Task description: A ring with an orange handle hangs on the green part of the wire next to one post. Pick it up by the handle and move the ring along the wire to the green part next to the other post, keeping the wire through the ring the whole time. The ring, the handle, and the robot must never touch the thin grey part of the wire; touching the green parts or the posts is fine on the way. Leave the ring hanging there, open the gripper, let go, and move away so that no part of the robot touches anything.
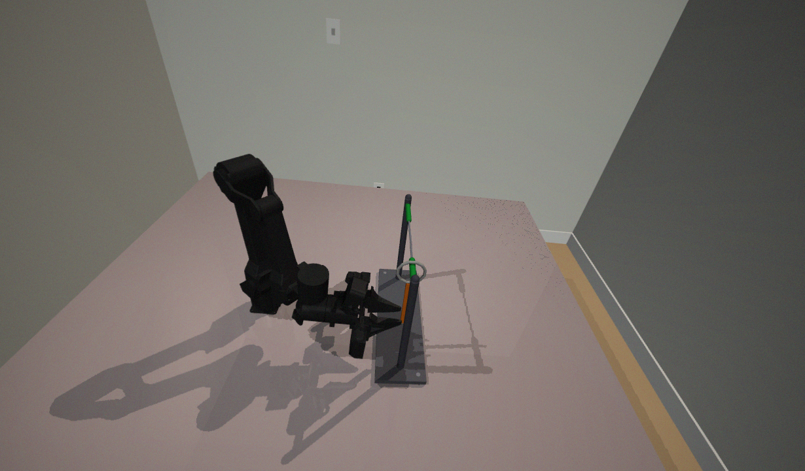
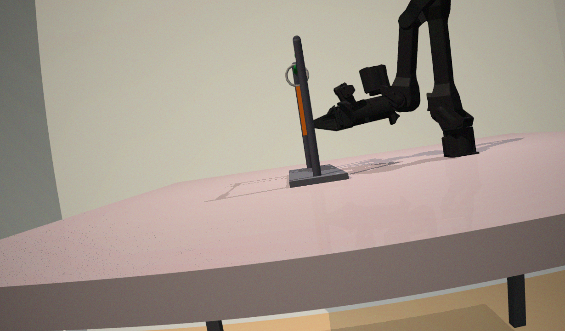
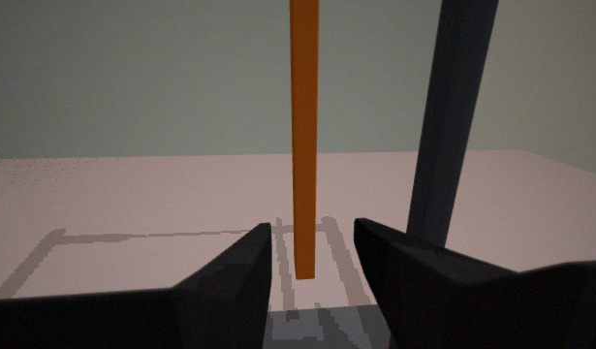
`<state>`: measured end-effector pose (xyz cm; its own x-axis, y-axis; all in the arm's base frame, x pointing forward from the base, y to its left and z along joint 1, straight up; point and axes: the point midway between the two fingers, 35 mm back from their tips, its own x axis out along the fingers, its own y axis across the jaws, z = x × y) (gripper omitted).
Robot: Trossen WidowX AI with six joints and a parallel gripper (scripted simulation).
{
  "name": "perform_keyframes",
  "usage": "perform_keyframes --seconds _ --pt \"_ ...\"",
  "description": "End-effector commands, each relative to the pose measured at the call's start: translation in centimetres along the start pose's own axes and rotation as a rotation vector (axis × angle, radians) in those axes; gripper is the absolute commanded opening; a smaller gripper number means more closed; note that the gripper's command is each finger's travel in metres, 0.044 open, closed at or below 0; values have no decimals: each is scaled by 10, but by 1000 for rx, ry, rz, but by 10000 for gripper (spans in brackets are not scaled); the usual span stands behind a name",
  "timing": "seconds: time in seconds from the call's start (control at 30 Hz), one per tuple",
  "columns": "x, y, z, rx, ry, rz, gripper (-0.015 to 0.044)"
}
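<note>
The grey ring (image 1: 398, 273) (image 2: 287, 76) hangs on the green wire part (image 1: 412, 266) (image 2: 294, 69) beside the near post (image 1: 408, 328) (image 2: 312, 144) (image 3: 448, 121). Its orange handle (image 1: 404, 301) (image 2: 301, 109) (image 3: 304, 145) hangs straight down next to that post. My gripper (image 1: 391, 314) (image 2: 316, 121) (image 3: 312, 232) is open and level with the handle's lower end. In the wrist view the handle's tip stands between and just beyond the two fingertips, with a gap on each side. The thin grey wire (image 1: 410, 240) runs up to the far post's green part (image 1: 408, 212).
Both posts stand on a dark grey base plate (image 1: 393, 363) (image 2: 333, 174) on the pink table. The far post (image 1: 402, 240) is behind the near one. The arm's base stands to the left of the plate in the top view.
</note>
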<state>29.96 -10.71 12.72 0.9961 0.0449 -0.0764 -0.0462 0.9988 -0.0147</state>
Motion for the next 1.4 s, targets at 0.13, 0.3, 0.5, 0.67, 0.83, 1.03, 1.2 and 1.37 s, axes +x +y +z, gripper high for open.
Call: perform_keyframes --seconds 0.13,0.3,0.5,0.67,0.83,1.03,1.2,1.37 --pt "13 0 1 2 -3 -3 160" --pt "21 0 0 3 -5 -3 160" --pt "31 2 0 3 -6 -3 160" --pt "38 3 -1 3 -7 -3 160" --pt "38 3 -1 3 -7 -3 160" --pt "38 3 -1 3 -7 -3 160" --pt "38 3 -1 3 -7 -3 160" --pt "38 3 -1 3 -7 -3 160"
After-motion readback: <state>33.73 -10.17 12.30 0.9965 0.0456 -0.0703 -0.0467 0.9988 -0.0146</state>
